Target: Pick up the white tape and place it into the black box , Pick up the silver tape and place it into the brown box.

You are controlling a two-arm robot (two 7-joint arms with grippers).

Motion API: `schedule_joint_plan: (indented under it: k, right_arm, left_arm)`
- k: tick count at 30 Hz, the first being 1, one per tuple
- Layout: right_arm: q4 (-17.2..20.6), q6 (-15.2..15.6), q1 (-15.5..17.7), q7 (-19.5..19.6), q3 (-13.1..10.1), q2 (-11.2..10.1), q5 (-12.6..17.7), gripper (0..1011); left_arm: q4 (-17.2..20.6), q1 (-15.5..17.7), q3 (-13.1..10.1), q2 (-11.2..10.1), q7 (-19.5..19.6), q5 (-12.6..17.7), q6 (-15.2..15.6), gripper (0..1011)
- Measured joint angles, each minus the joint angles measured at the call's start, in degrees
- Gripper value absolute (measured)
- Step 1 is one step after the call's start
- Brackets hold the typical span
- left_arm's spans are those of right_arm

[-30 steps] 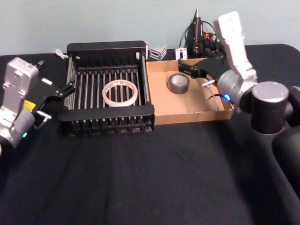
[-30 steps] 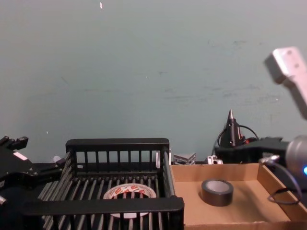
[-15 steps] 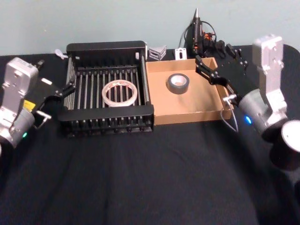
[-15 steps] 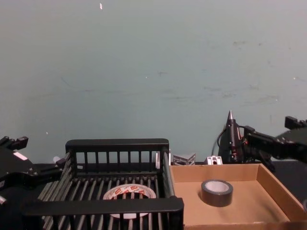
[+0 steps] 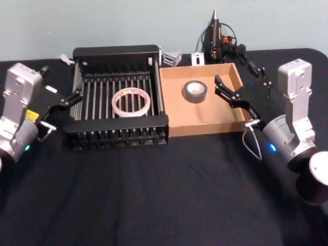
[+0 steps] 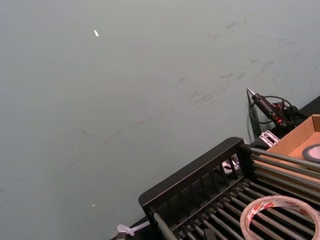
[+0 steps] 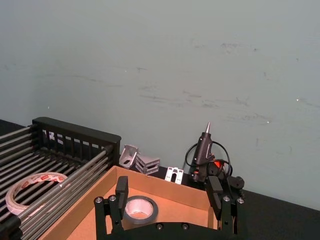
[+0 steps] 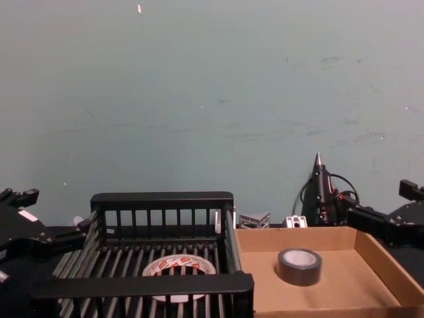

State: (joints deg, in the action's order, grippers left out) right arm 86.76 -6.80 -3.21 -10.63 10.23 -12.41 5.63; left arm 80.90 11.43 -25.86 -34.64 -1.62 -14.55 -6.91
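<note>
The right gripper (image 5: pixel 240 88) hangs over the right wall of the brown box (image 5: pixel 205 121), with its two black fingers (image 7: pixel 121 189) spread wide and nothing between them. Its grey arm bends up at the right side of the table.

The silver tape (image 5: pixel 195 90) lies flat on the floor of the brown box, near the back. It is close to the right gripper. The white tape (image 5: pixel 131 101) lies flat on the bars in the middle of the black box (image 5: pixel 117 125). The two boxes stand side by side and touch, the black one on the left.

The left gripper (image 5: pixel 64 102) sits just beside the left wall of the black box. Its fingers are spread apart and hold nothing. Its arm stays low at the left edge of the table.

The table (image 5: pixel 164 195) has a black cloth on it. Behind it is a plain pale green wall (image 8: pixel 212 99). A black glue gun (image 5: pixel 215 36) with wires stands at the back, behind the brown box, and some small metal brackets (image 5: pixel 173 56) lie near it.

The right wrist view looks out between the wide fingers at the silver tape. The left wrist view shows the red marks on the white tape.
</note>
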Motion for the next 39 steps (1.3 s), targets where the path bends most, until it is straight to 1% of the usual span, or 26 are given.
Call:
schedule_joint_plan:
  k: [39]
  right_arm:
    - [0.0, 0.15, -0.28, -0.05, 0.11, -0.1, 0.25, 1003]
  left_arm:
    - [0.0, 0.0, 0.0, 0.0, 0.0, 0.0, 0.0, 1001]
